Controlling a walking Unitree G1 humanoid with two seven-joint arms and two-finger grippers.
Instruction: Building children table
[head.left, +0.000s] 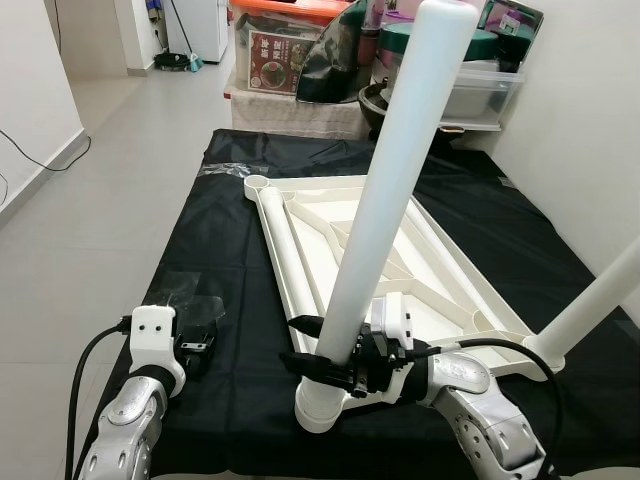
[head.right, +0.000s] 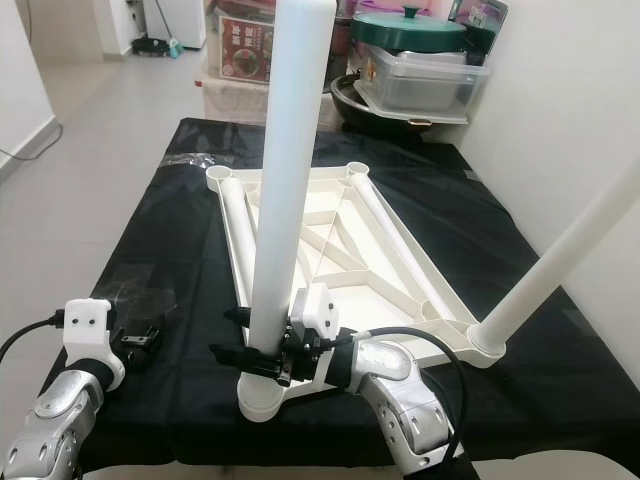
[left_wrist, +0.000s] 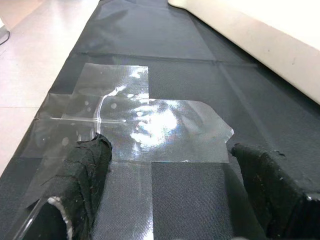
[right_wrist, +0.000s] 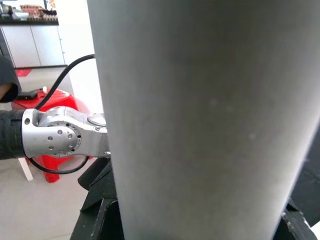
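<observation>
A tiled room with pale walls; a low worktop (head.left: 230, 250) draped in black cloth runs away from the camera, and beyond its far end stand stacked storage boxes (head.left: 470, 85), a dark pot and a printed carton (head.left: 285, 62).

The white tabletop (head.left: 400, 270) lies upside down on the cloth, its ribbed underside facing up, with round leg sockets at the corners. A white tubular leg (head.left: 385, 215) stands nearly upright in the near-left socket (head.left: 322, 405), tilting slightly toward the far right; its top is cut off by the upper edge of the frame. The right claw (head.left: 318, 352) is closed around this leg just above the socket, one black finger passing on each side of the tube. In the right wrist view the leg (right_wrist: 205, 120) covers most of the frame, so the fingers are hard to make out; the left arm (right_wrist: 55, 137) and a red object on the floor appear behind it.

A second leg (head.right: 555, 265) is seated in the near-right socket and leans outward to the right, its upper end cut off by the frame edge.

The left claw (left_wrist: 175, 200) hovers low over the near-left part of the cloth, fingers (left_wrist: 82, 175) spread apart with nothing between them, well apart from the tabletop. Before it lies a sheet of clear plastic film (left_wrist: 135, 125), creased and glossy, flat on the cloth.
</observation>
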